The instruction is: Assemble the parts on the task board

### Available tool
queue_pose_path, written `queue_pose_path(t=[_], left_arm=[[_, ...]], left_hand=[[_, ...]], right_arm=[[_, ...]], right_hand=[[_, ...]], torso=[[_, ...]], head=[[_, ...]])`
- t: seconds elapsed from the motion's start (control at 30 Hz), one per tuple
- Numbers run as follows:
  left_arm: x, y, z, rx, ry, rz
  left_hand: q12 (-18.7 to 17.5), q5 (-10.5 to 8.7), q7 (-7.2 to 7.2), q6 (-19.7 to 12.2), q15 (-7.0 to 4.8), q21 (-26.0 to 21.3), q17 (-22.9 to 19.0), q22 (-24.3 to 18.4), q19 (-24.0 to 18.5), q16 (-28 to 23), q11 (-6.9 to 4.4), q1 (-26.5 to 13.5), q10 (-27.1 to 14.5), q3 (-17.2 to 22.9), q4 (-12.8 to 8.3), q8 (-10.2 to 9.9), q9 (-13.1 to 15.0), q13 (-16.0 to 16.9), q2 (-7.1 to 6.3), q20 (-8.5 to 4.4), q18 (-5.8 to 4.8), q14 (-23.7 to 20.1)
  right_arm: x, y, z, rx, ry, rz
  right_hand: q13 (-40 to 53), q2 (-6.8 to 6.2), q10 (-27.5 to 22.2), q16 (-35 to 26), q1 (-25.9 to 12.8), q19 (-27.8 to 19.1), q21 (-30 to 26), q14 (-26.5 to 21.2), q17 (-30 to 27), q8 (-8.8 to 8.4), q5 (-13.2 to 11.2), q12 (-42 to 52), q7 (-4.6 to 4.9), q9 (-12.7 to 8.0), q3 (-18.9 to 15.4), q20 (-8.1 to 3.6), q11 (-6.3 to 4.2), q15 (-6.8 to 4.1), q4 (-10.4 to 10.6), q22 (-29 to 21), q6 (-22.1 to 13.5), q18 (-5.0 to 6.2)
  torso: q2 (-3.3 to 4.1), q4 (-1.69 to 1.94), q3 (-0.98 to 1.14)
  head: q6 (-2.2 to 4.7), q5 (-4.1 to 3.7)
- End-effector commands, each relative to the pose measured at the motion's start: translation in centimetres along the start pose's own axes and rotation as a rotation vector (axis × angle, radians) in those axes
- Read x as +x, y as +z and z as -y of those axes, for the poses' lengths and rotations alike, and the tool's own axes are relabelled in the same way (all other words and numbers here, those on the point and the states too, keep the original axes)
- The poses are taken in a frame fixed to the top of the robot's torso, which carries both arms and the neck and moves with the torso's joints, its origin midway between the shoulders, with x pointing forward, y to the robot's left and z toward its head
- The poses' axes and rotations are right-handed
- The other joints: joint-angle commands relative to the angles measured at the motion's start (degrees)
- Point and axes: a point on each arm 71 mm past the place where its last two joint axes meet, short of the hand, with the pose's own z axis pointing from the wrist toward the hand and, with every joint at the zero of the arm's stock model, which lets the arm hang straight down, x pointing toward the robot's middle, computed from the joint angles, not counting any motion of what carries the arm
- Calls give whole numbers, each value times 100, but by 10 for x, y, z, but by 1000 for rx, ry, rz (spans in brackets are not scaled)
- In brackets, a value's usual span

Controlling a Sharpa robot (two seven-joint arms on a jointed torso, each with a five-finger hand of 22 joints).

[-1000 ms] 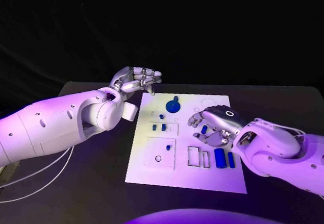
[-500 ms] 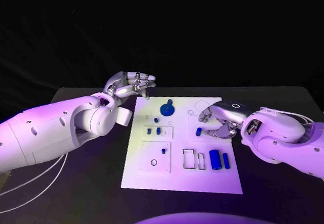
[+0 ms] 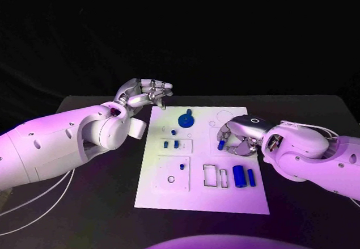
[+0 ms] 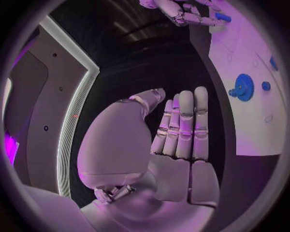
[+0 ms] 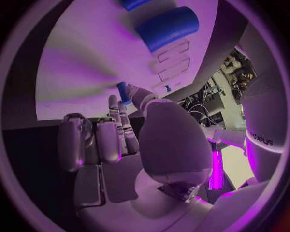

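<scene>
The white task board (image 3: 202,198) lies in the middle of the black table. My right hand (image 3: 240,137) hovers over the board's right middle and reaches for a small blue part (image 3: 220,145) with thumb and fingers; the right wrist view shows that part (image 5: 123,92) at the fingertips. My left hand (image 3: 145,92) floats beyond the board's far left corner and holds nothing, its fingers side by side (image 4: 181,125). A blue gear (image 3: 185,121) sits at the board's far end. Two small blue pegs (image 3: 171,143) stand left of centre.
A thick blue cylinder (image 3: 239,177) and a thinner blue bar (image 3: 250,178) lie at the board's near right, beside two rectangular slots (image 3: 214,175). A square plate with a small peg (image 3: 182,166) sits at the near left. White cables (image 3: 37,196) trail off the table's left.
The head camera has shifted. My right hand, not yet holding the blue part, has drawn slightly nearer over the board. My left hand has stayed in place.
</scene>
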Motion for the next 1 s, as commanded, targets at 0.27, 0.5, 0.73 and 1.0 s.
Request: queue_pose_path(t=[0.27,0.5,0.73,1.0], left_arm=[[2,0,0,-5,-12,-19],[2,0,0,-8,-13,-24],[2,0,0,-11,-14,-26],[2,0,0,-13,-14,-27]], left_hand=[[34,10,-14,-41,0,-36,-9,-8,-8,-6,-5,-8,-28,-17,-4,-22,-7,12,68,36,76,-23],[34,10,-14,-41,0,-36,-9,-8,-8,-6,-5,-8,-28,-17,-4,-22,-7,12,68,36,76,-23],[45,9,-14,-40,-2,-37,-10,-9,-4,-2,-6,1,-31,-18,-7,-19,-7,15,75,36,77,-22],[52,9,-14,-38,-2,-38,-10,-9,-2,0,-6,3,-32,-17,-5,-17,-7,18,84,36,78,-21]], right_arm=[[4,4,-5,-26,23,2],[4,5,-3,-13,23,11],[2,5,-4,-7,15,46],[-4,0,-7,-10,19,120]], right_hand=[[-21,90,276,49,-14,169,192,165,21,-2,-45,64,-9,-6,281,-51,-44,-72,77,948,110,-57],[-30,163,380,66,-23,196,254,174,34,58,-76,49,-17,25,428,-69,-58,-86,115,986,252,-71],[29,459,699,100,147,255,400,188,71,307,-406,136,-109,166,731,-120,-153,-163,34,1068,652,-101],[95,527,867,119,150,294,497,198,86,465,-390,144,-146,338,1018,-179,-206,-210,-78,1124,685,-123]], torso=[[1,-2,6],[-4,-8,7],[-7,-7,7],[-9,-1,4]], head=[[-34,-15],[-43,-8],[-41,-11],[-40,-8]])
